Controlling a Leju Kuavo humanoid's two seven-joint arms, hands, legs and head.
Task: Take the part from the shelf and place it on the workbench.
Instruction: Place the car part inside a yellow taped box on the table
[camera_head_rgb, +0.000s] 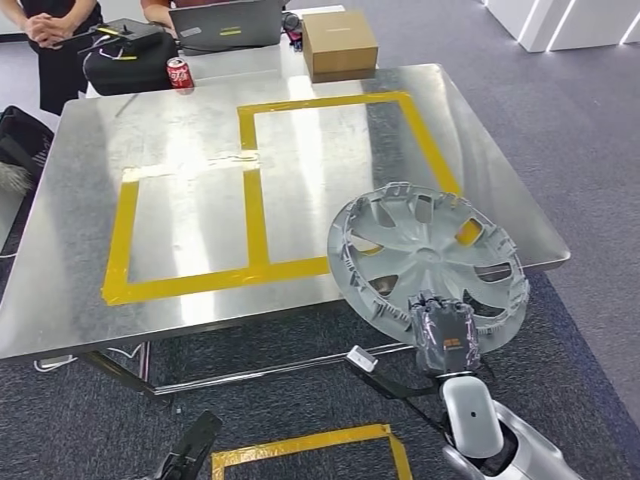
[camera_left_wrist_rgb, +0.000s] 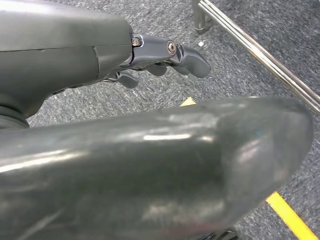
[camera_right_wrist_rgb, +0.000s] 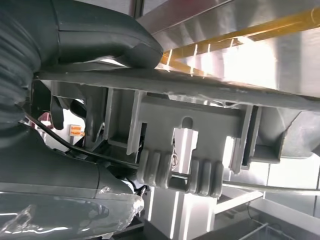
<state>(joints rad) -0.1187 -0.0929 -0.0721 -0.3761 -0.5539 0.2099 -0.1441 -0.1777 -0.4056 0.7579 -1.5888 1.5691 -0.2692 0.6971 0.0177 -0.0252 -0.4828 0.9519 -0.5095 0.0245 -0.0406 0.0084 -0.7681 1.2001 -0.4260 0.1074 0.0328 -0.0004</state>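
The part is a grey plastic wheel cover (camera_head_rgb: 423, 245) with spokes and a clipped rim. It hangs tilted over the near right corner of the steel workbench (camera_head_rgb: 189, 130), partly above the yellow tape frame (camera_head_rgb: 256, 215). My right hand (camera_head_rgb: 444, 335) grips its near rim from below. In the right wrist view the wheel cover's rim (camera_right_wrist_rgb: 196, 125) runs between the thumb (camera_right_wrist_rgb: 109, 35) and the fingers. My left hand (camera_head_rgb: 192, 450) hangs low beside the bench, its dark fingers (camera_left_wrist_rgb: 162, 55) stretched out over the carpet with nothing in them.
At the bench's far edge stand a red can (camera_head_rgb: 180, 73), a black bag (camera_head_rgb: 124, 60), a laptop (camera_head_rgb: 225, 24) and a cardboard box (camera_head_rgb: 339, 43). A person (camera_head_rgb: 53, 30) stands at the far left. Yellow tape (camera_head_rgb: 309, 445) marks the carpet by my feet. The bench's metal rail (camera_left_wrist_rgb: 264, 55) runs near my left hand.
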